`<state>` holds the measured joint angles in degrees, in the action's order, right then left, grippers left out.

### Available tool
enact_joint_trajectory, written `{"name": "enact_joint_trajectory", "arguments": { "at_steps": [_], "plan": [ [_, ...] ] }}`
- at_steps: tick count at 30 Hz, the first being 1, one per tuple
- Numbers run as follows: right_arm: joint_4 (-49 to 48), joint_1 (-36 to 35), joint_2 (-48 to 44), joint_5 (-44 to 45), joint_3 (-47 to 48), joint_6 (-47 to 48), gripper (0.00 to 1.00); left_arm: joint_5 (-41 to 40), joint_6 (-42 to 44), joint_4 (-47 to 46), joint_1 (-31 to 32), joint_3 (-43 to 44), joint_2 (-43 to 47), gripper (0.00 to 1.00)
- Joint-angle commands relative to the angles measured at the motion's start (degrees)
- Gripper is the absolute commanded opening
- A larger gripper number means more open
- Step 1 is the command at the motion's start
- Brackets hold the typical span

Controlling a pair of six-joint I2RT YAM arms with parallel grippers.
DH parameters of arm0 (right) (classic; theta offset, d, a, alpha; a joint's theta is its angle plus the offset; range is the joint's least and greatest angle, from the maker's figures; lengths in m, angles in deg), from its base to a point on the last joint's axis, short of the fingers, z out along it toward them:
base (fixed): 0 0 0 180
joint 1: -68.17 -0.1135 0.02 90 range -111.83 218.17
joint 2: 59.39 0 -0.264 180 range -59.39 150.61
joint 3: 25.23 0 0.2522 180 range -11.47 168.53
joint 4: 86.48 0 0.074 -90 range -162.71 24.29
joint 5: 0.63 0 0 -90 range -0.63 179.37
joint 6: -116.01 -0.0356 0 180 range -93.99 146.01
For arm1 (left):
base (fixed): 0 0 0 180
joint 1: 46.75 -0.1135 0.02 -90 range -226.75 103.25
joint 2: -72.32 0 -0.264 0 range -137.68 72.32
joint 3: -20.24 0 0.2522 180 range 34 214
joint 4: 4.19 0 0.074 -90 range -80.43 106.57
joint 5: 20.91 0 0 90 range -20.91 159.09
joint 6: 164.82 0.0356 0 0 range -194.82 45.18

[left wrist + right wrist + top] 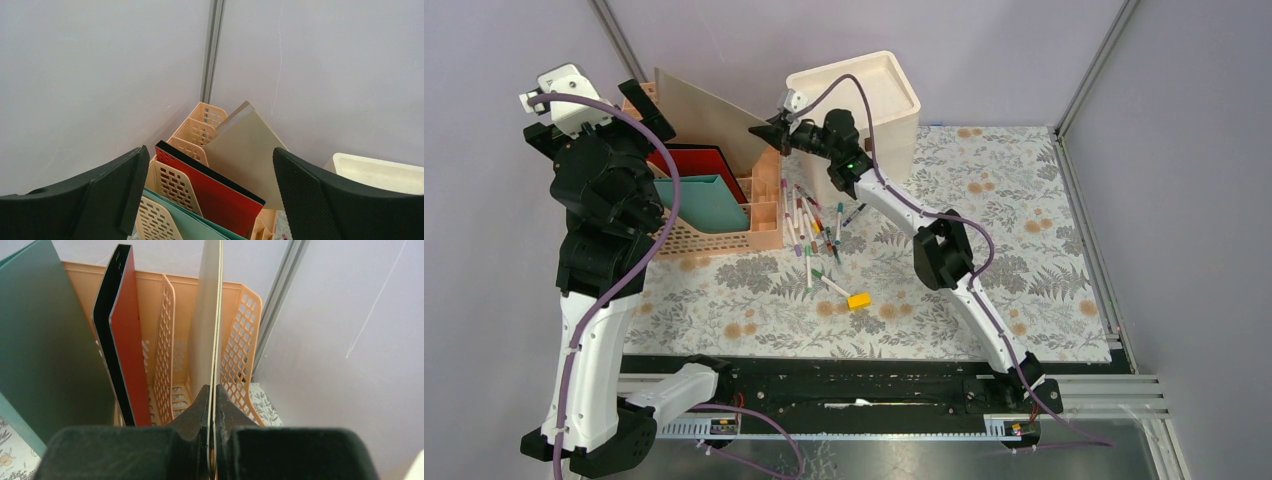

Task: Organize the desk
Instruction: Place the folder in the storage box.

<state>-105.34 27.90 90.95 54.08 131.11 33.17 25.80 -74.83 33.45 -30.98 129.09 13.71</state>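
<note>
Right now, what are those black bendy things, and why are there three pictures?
They are two robot arms with pinching fingers. The big picture looks down from above; the other two come from cameras on each wrist. On the flowery desk sit an orange file rack with a red folder and a teal folder, scattered markers, a yellow block and a white bin. The right gripper pinches a beige folder in the rack. The left gripper is open, holding nothing.
</note>
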Motion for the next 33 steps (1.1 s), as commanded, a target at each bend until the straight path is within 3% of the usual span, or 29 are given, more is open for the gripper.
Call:
{"name": "enact_joint_trajectory", "arguments": {
  "at_steps": [1,3,6,13,17,19,22,26,28,33],
  "plan": [
    [-3.65,-1.25,-0.73,-2.10,1.48,3.38,0.00,0.57,0.10,-1.78,-0.22,-0.34,0.51,0.99],
    [-2.59,-1.44,-0.10,-1.87,1.72,5.18,0.00,0.72,0.12,-1.72,-0.21,-0.48,0.61,0.99],
    [-2.38,-1.72,0.82,-1.01,2.21,6.45,0.09,1.05,-1.58,-1.69,-0.24,-0.76,0.65,0.99],
    [-3.81,-2.71,1.98,-0.48,3.14,6.55,0.61,1.71,-2.60,-1.57,-0.21,-1.18,1.03,0.99],
    [-5.05,-2.87,0.80,-1.12,2.84,4.78,0.66,2.01,-3.12,-1.51,-0.21,-1.50,1.58,0.99],
    [-5.35,-2.96,0.21,-2.08,2.91,4.17,0.63,2.19,-3.52,-1.53,-0.21,-1.71,1.85,0.99],
    [-4.50,-3.41,-0.84,-3.64,2.81,4.34,0.32,2.54,-4.21,-1.44,-0.26,-2.09,2.25,0.99],
    [-3.39,-3.76,-3.01,-4.30,2.60,5.63,0.09,2.81,-5.05,-1.29,-0.21,-2.40,3.03,0.99],
    [-2.53,-3.83,-4.71,-5.22,2.63,6.96,0.03,2.84,-5.20,-1.18,-0.21,-2.49,3.38,0.99],
    [2.21,-4.47,-5.75,-9.06,5.07,12.56,0.01,3.32,-5.49,-0.85,-0.22,-2.61,3.80,0.99]
  ]
}}
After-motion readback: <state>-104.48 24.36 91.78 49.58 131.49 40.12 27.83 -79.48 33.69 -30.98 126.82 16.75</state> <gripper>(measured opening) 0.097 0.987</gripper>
